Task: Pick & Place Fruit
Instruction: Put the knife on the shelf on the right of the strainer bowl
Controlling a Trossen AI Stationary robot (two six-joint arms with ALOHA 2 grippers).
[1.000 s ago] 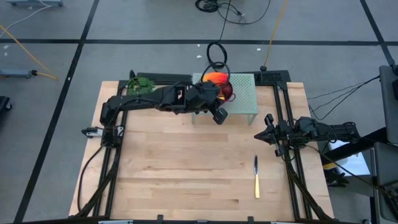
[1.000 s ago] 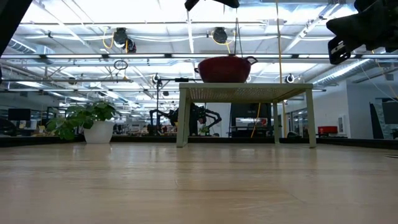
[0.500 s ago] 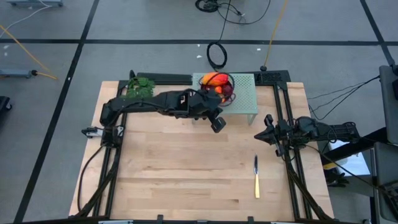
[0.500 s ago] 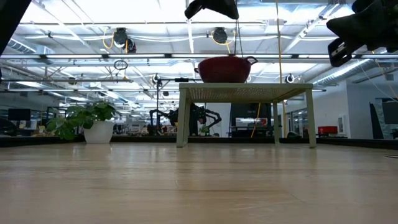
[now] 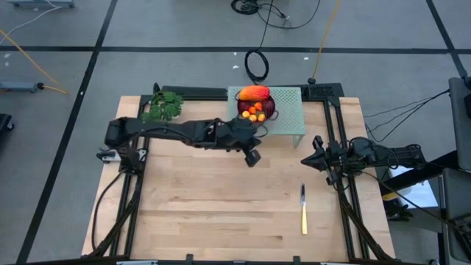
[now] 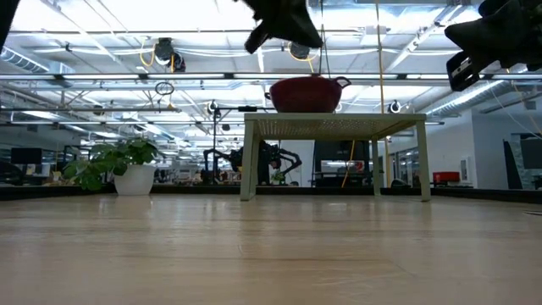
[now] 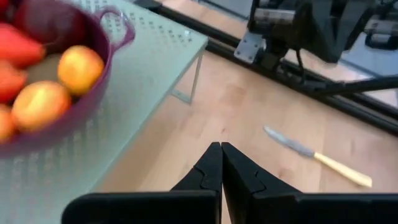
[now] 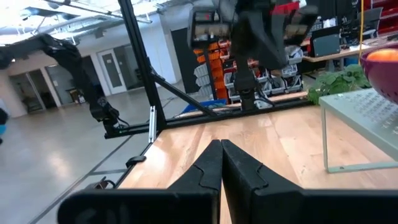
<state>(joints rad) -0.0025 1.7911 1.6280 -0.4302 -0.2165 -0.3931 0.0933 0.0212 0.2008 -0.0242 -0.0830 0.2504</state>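
The fruit sits in a dark red bowl (image 5: pixel 257 107) on a small pale green perforated table (image 5: pixel 285 112) near the far edge. An elongated orange-red piece (image 5: pixel 254 92) and several tiny orange ones (image 7: pixel 78 68) show, with a dark red ball (image 7: pixel 48 18). The olive-brown ovals are not seen. My left gripper (image 5: pixel 252 157) is shut and empty, in the air on the near side of the bowl (image 7: pixel 68 118); it also shows in the low view (image 6: pixel 284 30). My right gripper (image 5: pixel 316 152) is shut and waits at the right side.
A yellow-handled knife (image 5: pixel 303 210) lies on the wood toward the near right. A leafy green bunch (image 5: pixel 163 107) stands at the far left. Black frame rails (image 5: pixel 346 199) run along both sides. Bare wood (image 5: pixel 221 206) fills the table's middle and near part.
My left gripper has drawn back from beside the bowl toward the near edge and a little to the left, and has come lower. Its arm no longer covers the bowl, so the fruit now shows whole from above. The fruit and the bowl have stayed put.
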